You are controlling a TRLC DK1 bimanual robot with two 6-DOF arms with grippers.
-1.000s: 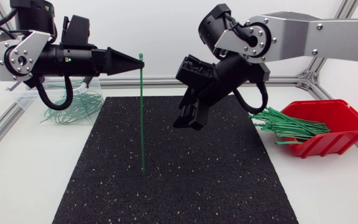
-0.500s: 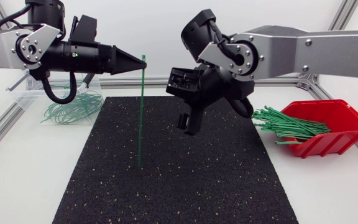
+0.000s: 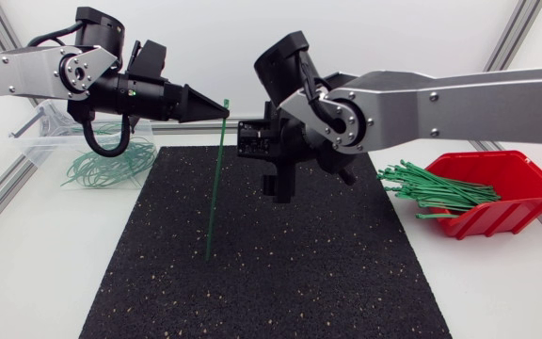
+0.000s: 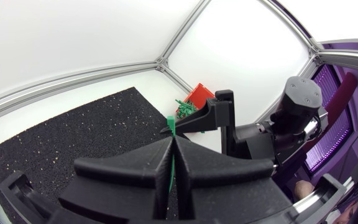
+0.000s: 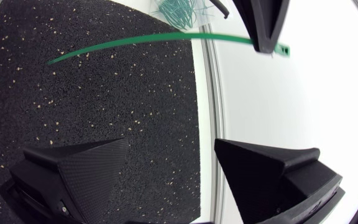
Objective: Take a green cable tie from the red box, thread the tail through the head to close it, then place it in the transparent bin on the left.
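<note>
**Tie hangs upright from the left hand; right hand waits open beside it**

Head view: The left hand (image 3: pixel 220 107) reaches in level from the left and is clamped on the head end of a green tie (image 3: pixel 215 188). The tie hangs with its long axis upright. Its tail is free, low over the black mat (image 3: pixel 346 282); whether it touches the mat cannot be told. The right hand (image 3: pixel 282 188) hovers just beside the tie, on its right, with its fingers slanting down toward the tie. It is level with the tie's upper half, so it would likely need to drop to take the tail. The red box (image 3: pixel 525 202) sits far right on the table, and the bin (image 3: pixel 40 146) far left.

Left wrist view: The left hand (image 4: pixel 173 143) has its fingers pressed together on the tie (image 4: pixel 171 123), whose head pokes out past the tips. The right hand (image 4: pixel 213 115) is close ahead.

Right wrist view: The right hand (image 5: pixel 173 155) has its fingers wide apart and holds nothing. The tie (image 5: pixel 142 40) lies crosswise ahead of them, well apart.
</note>
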